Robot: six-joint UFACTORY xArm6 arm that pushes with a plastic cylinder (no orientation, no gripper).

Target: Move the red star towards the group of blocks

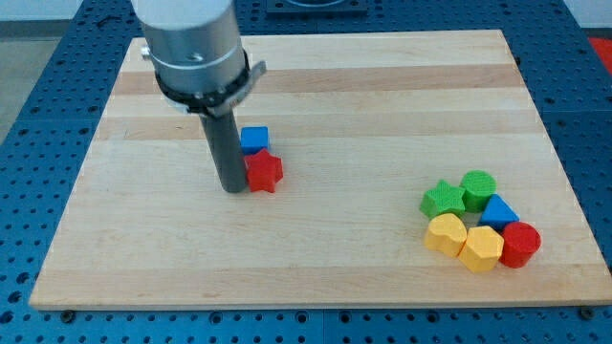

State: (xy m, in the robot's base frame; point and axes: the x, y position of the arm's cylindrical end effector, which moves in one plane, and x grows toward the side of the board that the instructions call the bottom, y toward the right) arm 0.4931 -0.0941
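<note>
you have no hand here: my tip point(232, 188) touches the left of the red star point(264, 172), blue cube point(253, 139) just beyond it.

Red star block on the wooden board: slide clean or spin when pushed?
The small red star block sits low and flat, so it probably slides, not tips. Its points may make it rotate off my tip. The adjacent blue cube might get dragged.

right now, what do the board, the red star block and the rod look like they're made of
The pale board looks like wood with a smooth matt finish: long planks with visible grain. The red star block looks like moulded plastic, though painted wood is possible: even colour, soft sheen. The dark rod, with my tip touching the star's left side, looks like matt plastic or coated metal; I cannot tell which.
</note>
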